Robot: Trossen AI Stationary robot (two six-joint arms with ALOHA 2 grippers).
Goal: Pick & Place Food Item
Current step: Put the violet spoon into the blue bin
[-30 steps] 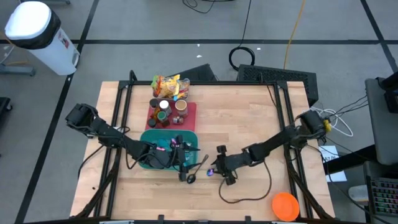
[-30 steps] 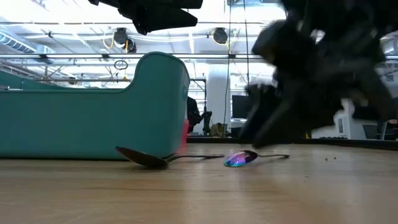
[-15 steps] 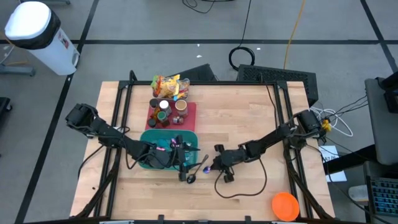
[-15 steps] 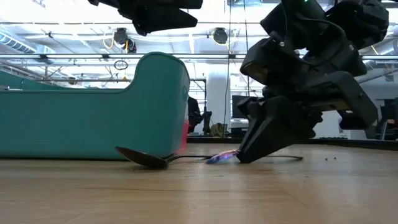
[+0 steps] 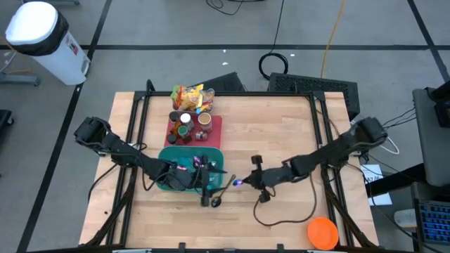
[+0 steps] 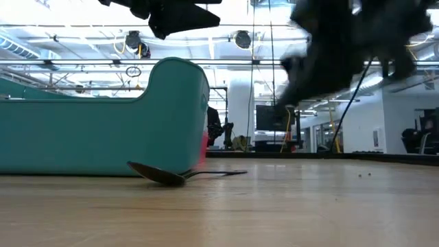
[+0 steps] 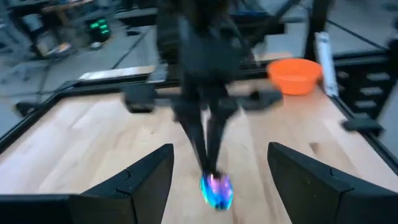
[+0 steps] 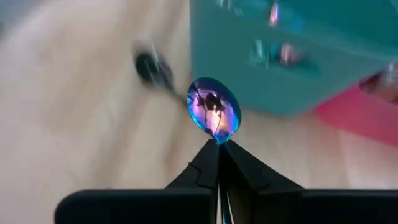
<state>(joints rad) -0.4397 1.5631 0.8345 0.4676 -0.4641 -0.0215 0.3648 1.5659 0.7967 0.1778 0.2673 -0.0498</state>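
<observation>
The left gripper (image 5: 204, 184) hung over the teal bin (image 5: 169, 156), jaws spread and empty. Just right of it, clear of the tabletop (image 5: 281, 126), the right gripper (image 5: 247, 183) pinched the iridescent spoon (image 5: 238, 183) by its handle, bowl pointing toward the bin.

We see the table (image 5: 281, 133) evenly and brightly lit from above, with only soft, short shadows under the arms. In the low view, ceiling lights glare behind the bin (image 6: 103, 123), whose near wall stays dim, and the right arm (image 6: 343, 41) is a dark, smeared shape against that brightness. Both wrist views are blurred: the spoon (image 8: 214, 113) alone holds fair focus in the right wrist view, glinting violet and blue, while the bin and pink tray are soft.
</observation>
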